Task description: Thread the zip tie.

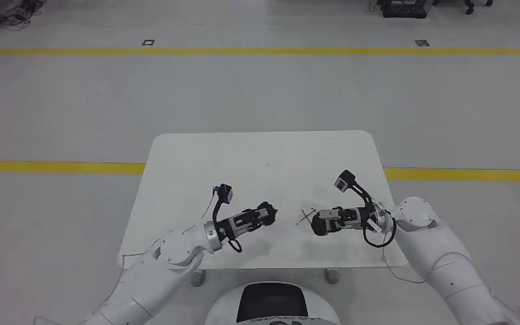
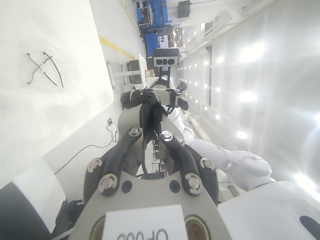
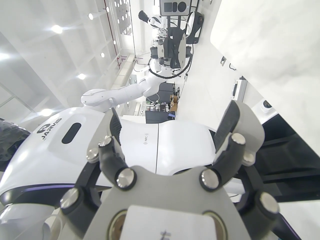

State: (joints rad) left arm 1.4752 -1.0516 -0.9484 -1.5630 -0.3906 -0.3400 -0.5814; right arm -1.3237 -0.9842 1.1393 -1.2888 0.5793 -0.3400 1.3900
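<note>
Lower centre of my top view, the left gripper (image 1: pixel 275 213) has its fingers pressed together and the right gripper (image 1: pixel 314 223) has them spread wide. Between them two thin black zip ties (image 1: pixel 305 216) lie crossed on the white rounded bench (image 1: pixel 260 162). Beyond is a grey floor (image 1: pixel 244 97) with yellow stripes (image 1: pixel 244 51).

Clearance finding: tight gap between the two grippers, wide room beyond them.
The left gripper (image 1: pixel 276 213) and right gripper (image 1: pixel 312 223) face each other well above the near middle of the table (image 1: pixel 260 158), tips close together. Two crossed zip ties (image 1: pixel 305 216) lie flat below that gap, nearer the right gripper's spread fingers (image 3: pixel 225 123). Both arms obstruct approach from the near edge. Passage is open over the table's far half.
</note>
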